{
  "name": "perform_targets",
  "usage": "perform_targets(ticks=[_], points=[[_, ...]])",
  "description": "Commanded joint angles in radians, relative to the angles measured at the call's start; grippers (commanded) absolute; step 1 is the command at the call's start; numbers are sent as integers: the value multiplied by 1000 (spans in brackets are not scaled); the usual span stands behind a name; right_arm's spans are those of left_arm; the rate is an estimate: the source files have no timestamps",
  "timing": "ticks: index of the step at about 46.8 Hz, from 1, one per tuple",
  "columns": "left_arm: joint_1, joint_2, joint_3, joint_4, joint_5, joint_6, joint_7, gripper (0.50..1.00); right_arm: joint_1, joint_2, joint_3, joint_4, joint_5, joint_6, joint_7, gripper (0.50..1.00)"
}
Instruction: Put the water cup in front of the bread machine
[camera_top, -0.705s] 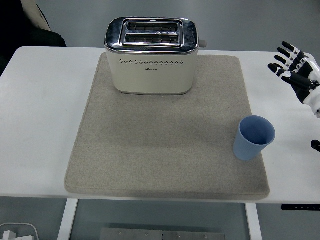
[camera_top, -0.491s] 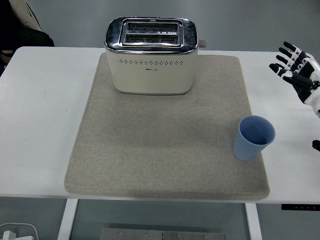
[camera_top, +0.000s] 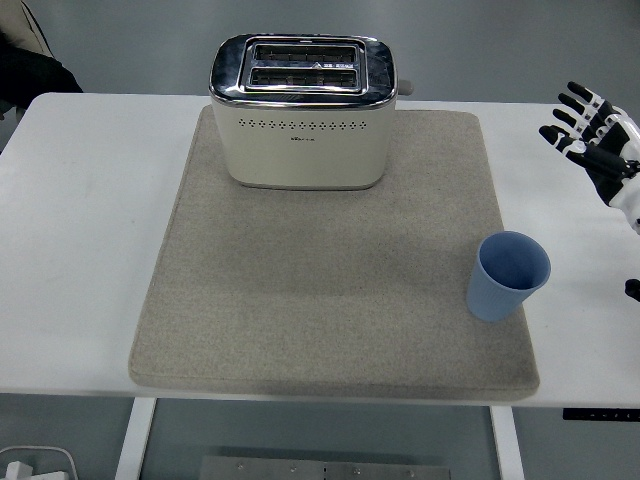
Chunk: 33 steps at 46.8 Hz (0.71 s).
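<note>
While the white table spreads across the whole view, a rectangular grey felt mat covers its middle, and the light blue plastic water cup stands upright and empty at the mat's four o'clock corner, near its right edge. Well apart from it, at about two o'clock from the cup, the robot's black-and-white right hand hovers above the bare table by the picture's right edge, its fingers spread and holding nothing. Farther back, at the mat's twelve o'clock edge, sits the cream two-slot bread machine with a chrome top, far from the cup. At eleven o'clock, a dark garment shows beyond the table's corner.
</note>
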Motion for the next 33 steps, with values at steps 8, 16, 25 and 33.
perform_targets(ticks=[8,16,25,33], points=[[1,0,0,0,0,0,0,999,0,2,-7,-2,-2,0,0,919],[1,0,0,0,0,0,0,999,5,0,-13,0,-2,0,0,919],[0,0,0,0,0,0,0,999,3,3,-16,0,-2,-3,0,919],[1,0,0,0,0,0,0,999,1,-11,-13,0,0,-6,0,919]])
